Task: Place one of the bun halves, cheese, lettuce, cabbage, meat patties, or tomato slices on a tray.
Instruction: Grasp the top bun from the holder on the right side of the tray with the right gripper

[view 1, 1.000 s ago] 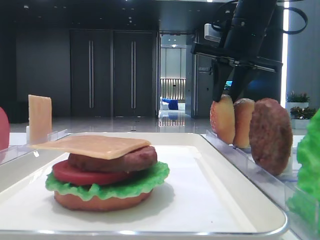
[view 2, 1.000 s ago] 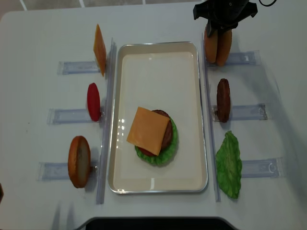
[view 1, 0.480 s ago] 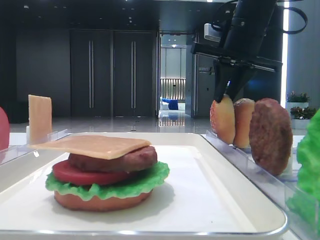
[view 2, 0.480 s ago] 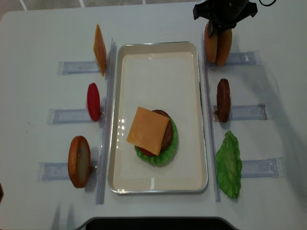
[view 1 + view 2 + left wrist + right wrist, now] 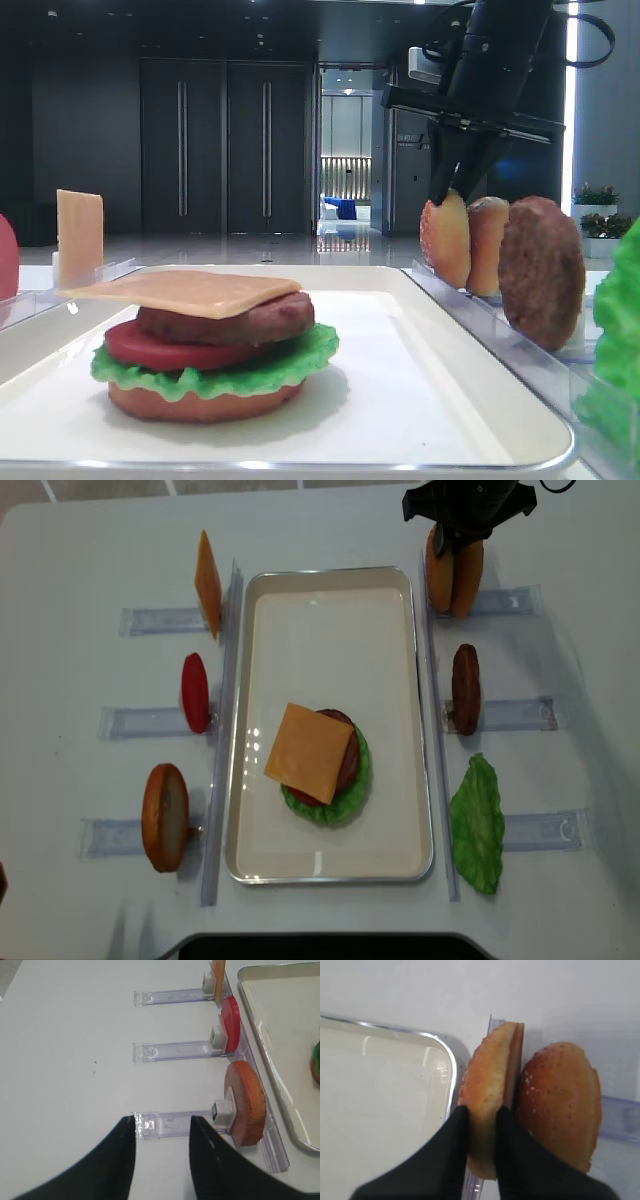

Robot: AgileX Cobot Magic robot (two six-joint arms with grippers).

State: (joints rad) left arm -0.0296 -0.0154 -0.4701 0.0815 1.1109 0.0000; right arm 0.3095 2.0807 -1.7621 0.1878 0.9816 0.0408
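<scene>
Right gripper: you have it clamped on the bun half nearest the tray, one finger on each face, jaws nearly together.
Left gripper: it hovers with its jaws apart over the bare table, holding nothing, just beside the rack with the flat bun bottom.
Where the bun is: on edge in the far right rack, touching the speckled bun top behind it and just outside the tray's corner.
On the tray: a stack already built, cheese on top, then patty, tomato, lettuce and a bun base.
How it will handle: likely light and stiff, a plastic prop with a smooth skin, so expect it to slip or swing if pinched only at the rim.
Where to hold: across the flat faces, near the upper edge, as you do now; lift straight up so the neighbouring bun is not dragged out.
Changed since a second ago: the fingers were already around the one bun half; now they have closed slightly more. Nothing else has moved.
</scene>
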